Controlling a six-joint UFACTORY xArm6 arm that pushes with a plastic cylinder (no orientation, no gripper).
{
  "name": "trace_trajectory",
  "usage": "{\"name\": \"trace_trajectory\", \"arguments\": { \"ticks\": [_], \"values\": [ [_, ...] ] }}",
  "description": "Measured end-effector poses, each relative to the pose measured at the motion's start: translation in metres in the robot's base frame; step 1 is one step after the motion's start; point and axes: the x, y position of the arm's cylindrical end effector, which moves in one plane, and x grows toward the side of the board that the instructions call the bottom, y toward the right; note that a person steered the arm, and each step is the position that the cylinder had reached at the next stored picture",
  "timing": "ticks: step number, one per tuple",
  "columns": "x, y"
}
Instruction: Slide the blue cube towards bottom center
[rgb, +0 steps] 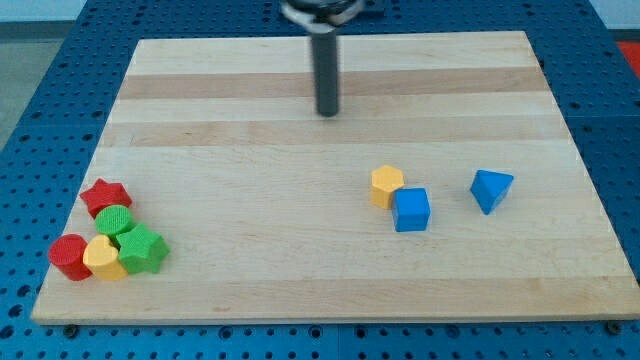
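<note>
The blue cube (411, 210) sits right of the board's middle, touching a yellow hexagonal block (386, 186) at its upper left. A blue triangular block (491, 189) lies apart to the cube's right. My tip (328, 113) is near the view's top centre, well above and left of the blue cube, touching no block.
A cluster sits at the bottom left: a red star (105, 196), a green round block (115, 221), a green star (144, 248), a yellow block (103, 257) and a red cylinder (70, 257). The wooden board (300, 290) lies on a blue perforated table.
</note>
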Motion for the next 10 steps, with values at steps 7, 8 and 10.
{"name": "trace_trajectory", "arguments": {
  "ticks": [7,8,10],
  "values": [
    [0.170,0.090],
    [0.170,0.080],
    [0.186,0.036]
  ]
}}
